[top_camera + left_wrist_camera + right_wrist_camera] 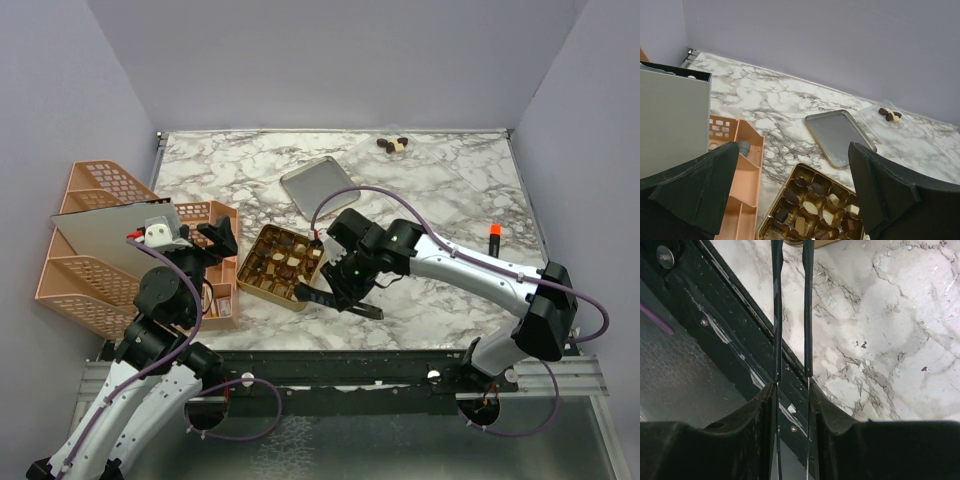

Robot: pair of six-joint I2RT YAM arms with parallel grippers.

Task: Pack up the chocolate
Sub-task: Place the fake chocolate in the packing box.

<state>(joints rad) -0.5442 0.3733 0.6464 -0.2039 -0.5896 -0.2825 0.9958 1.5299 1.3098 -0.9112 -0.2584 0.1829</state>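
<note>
Chocolate [285, 262] in dark, light brown and white sits in the cups of a golden tray [250, 283], which the left wrist view shows from above [812, 207]. A few loose pieces [393, 145] lie on clear plastic at the back right [890, 116]. My right gripper [345, 285] is by the tray's near right corner, shut on thin black tweezers [308, 296]. Their two blades [776, 315] run forward with a narrow gap and nothing between them, and their tips are out of the right wrist view. My left gripper [215, 235] hangs open left of the tray, holding nothing [792, 150].
A grey metal lid [320, 185] lies behind the tray [837, 132]. Peach desk organizers [90, 250] and a grey board [100, 230] stand at the left, under my left arm. An orange marker [494, 236] stands at the right. The black front rail [740, 330] lies along the table's near edge.
</note>
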